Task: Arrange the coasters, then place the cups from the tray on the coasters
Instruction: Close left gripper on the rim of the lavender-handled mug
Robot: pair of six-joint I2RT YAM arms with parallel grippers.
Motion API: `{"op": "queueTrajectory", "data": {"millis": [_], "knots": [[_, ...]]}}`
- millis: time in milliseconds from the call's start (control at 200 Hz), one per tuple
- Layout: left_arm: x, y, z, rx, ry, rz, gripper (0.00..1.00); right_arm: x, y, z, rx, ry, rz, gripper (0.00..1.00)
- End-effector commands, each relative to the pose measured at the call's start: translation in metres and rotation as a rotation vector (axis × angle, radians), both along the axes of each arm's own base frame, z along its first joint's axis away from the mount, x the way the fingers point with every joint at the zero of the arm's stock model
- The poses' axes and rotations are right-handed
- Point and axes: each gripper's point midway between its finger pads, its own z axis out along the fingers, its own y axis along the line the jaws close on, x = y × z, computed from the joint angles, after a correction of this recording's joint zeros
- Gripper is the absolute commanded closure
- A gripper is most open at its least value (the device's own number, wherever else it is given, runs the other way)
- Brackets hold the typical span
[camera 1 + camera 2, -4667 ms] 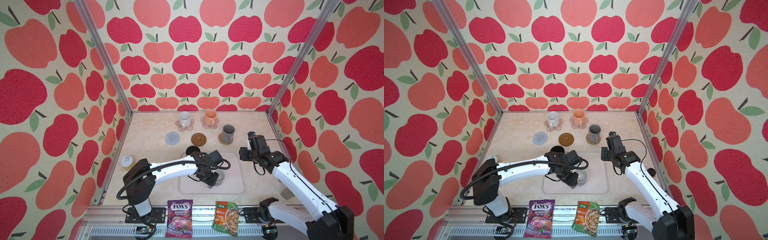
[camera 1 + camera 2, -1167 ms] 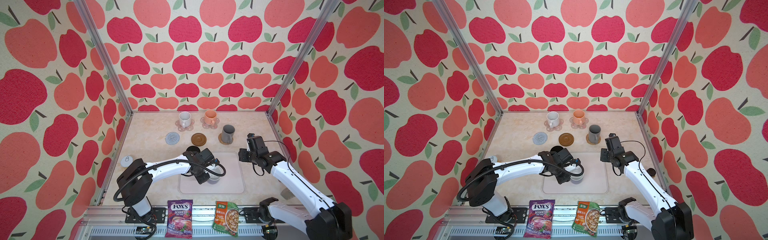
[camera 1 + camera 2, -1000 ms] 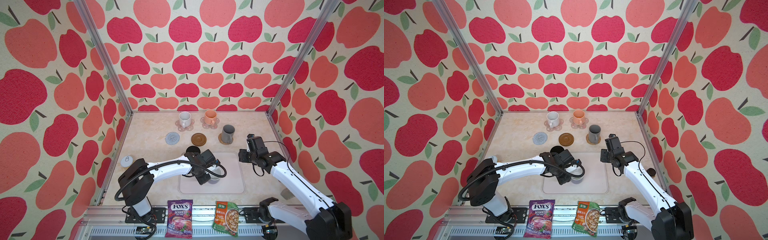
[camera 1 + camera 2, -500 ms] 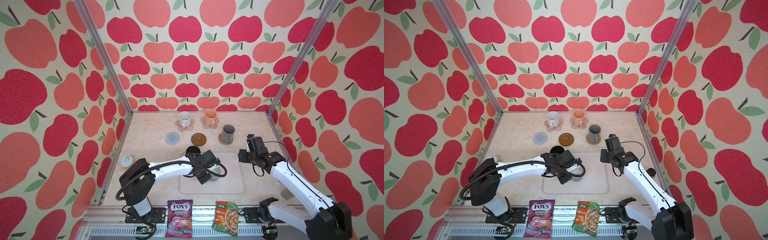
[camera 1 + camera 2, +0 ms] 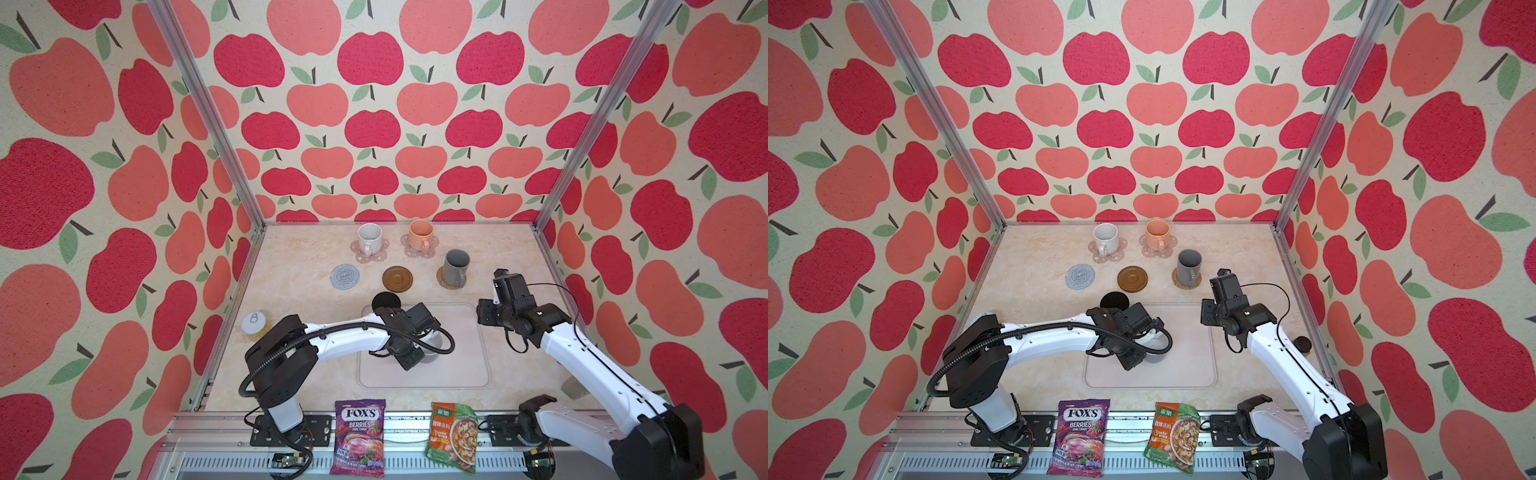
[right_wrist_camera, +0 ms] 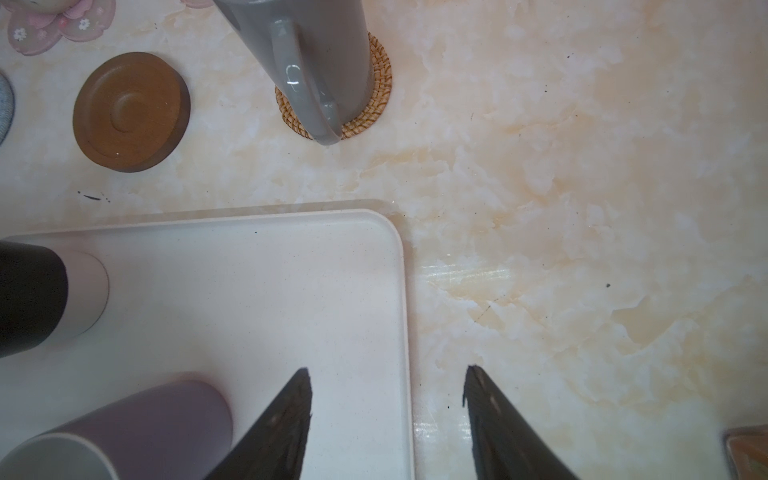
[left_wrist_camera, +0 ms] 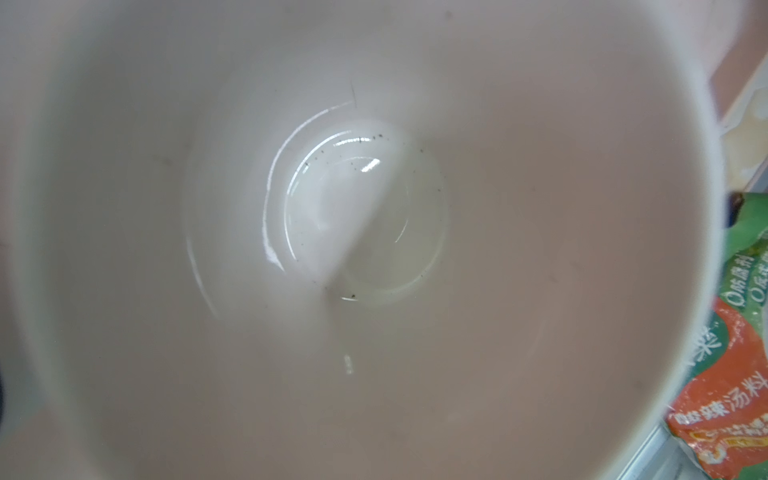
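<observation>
A lavender-grey cup (image 5: 434,345) is over the middle of the pale tray (image 5: 465,361). My left gripper (image 5: 417,355) is shut on it, and its white inside (image 7: 357,216) fills the left wrist view. A black cup (image 5: 386,300) stands at the tray's far left corner. A white cup (image 5: 369,237) and a peach cup (image 5: 420,233) stand on pink flower coasters. The dark grey cup (image 6: 307,62) stands on the rattan coaster (image 6: 376,95). The grey woven coaster (image 5: 345,276) and the brown coaster (image 5: 397,278) are bare. My right gripper (image 6: 387,370) hangs open over the tray's far right corner.
A lidded can (image 5: 254,323) stands by the left wall. A small dark-lidded jar (image 5: 1302,344) stands by the right wall. A purple candy bag (image 5: 359,436) and an orange-green soup packet (image 5: 453,432) lie on the front rail. Metal posts stand at the back corners.
My left gripper has drifted slightly toward the back left with the lavender-grey cup. The right arm has moved slightly.
</observation>
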Motion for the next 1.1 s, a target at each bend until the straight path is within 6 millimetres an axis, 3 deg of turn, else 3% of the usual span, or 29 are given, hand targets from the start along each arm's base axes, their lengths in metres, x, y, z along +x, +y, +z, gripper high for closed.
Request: {"op": "queueTrajectory", "data": {"millis": [0,125,325,510,875,1096], "knots": [[0.009,-0.011,0.011,-0.055,-0.041,0.039,0.72,-0.001,0.003,-0.001,0.014,0.003,0.003,0.38],[0.010,-0.011,0.014,-0.062,-0.050,0.048,0.77,0.000,0.004,-0.001,0.017,0.003,0.008,0.38],[0.011,-0.008,0.012,-0.041,-0.041,0.070,0.75,0.001,0.005,-0.002,0.018,0.006,0.012,0.38],[0.012,-0.014,0.015,-0.077,-0.030,0.085,0.83,0.000,0.004,-0.004,0.016,0.009,0.010,0.38],[0.012,-0.016,0.017,-0.073,-0.011,0.114,0.81,0.000,0.004,-0.011,0.010,0.026,0.009,0.38],[0.011,-0.020,0.023,-0.086,0.000,0.111,0.74,0.004,0.007,-0.015,0.007,0.040,0.014,0.38]]}}
